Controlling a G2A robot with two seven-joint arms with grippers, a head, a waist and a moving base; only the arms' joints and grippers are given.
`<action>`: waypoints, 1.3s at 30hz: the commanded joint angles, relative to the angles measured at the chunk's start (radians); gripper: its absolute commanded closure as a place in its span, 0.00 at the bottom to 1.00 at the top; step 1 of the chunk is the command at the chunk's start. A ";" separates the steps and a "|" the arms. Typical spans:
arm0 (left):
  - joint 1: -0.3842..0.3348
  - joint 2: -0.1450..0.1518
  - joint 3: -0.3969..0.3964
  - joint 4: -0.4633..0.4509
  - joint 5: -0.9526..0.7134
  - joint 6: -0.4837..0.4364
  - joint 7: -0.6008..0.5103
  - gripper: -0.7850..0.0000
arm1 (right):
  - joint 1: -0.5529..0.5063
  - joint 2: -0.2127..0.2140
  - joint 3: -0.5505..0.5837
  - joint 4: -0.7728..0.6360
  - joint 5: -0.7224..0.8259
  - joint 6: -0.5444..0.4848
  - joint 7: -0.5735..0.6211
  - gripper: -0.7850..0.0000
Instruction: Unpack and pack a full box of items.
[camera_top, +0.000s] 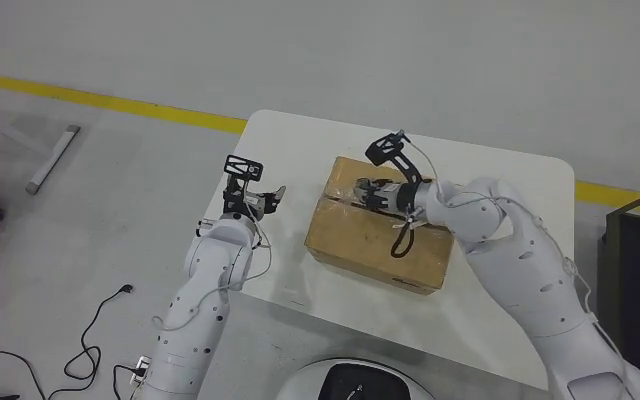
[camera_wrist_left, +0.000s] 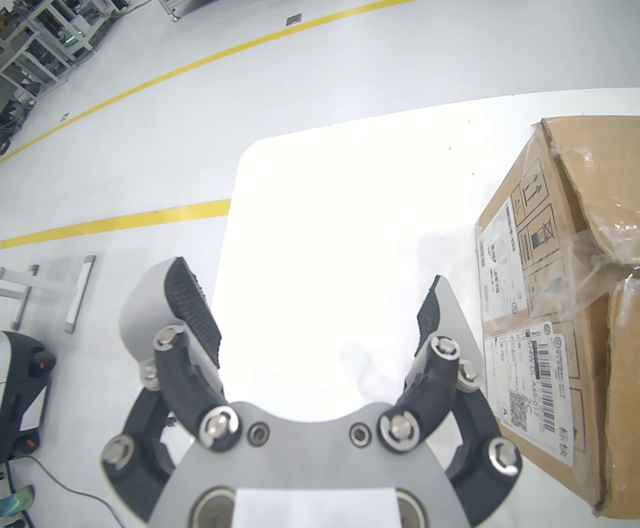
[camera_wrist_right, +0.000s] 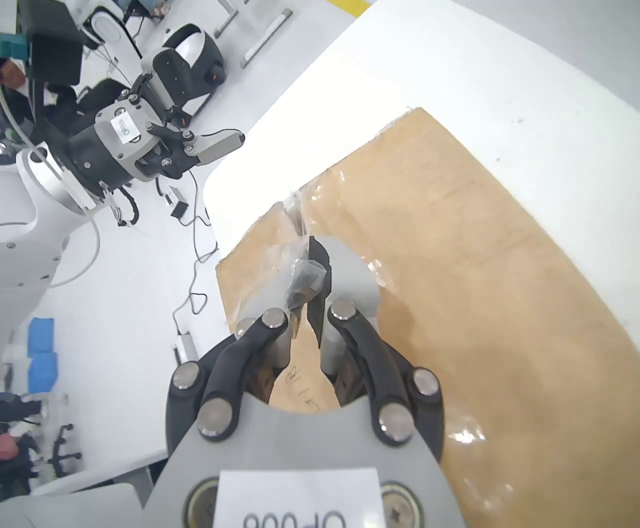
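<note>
Right gripper: fingers together, clamped on a crumpled strand of clear tape at the top seam of the cardboard box, near the box edge facing the other arm. The tape is wrinkled and partly lifted there. Flaps are shut.

Left gripper: fingers wide apart, holding nothing. It hovers over the tabletop edge, near the box side with the shipping labels, not touching it.

The box sits flat, roughly mid-tabletop, sealed, contents hidden.

Handling (judgement):
- **Tape:** thin, sticky and stretchy, so it is likely to tear or slip from a pinch. Better to hold the bunched part than a single layer, and pull low along the seam.
- **Box:** stiff corrugated card, creased at the torn corner. If full it is probably heavy enough to stay put, but it may slide on the smooth tabletop. The free gripper could brace a side wall.
- **Flaps:** best taken at their free edge by the centre seam once the tape is off.
- **Moving the whole box:** looks like a two-arm hold on opposite walls, not a job for one gripper.
</note>
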 joint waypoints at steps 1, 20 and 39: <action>-0.002 0.000 0.000 0.000 0.001 -0.002 -0.001 0.00 | 0.023 0.001 -0.012 0.011 -0.007 -0.067 0.041 1.00; -0.022 -0.001 0.005 0.021 -0.002 -0.007 -0.002 0.00 | 0.103 0.005 0.023 0.125 0.153 -0.151 0.089 0.00; -0.029 0.002 -0.007 0.038 -0.016 -0.024 0.010 0.00 | -0.001 0.070 0.184 0.034 0.099 -0.167 0.217 0.00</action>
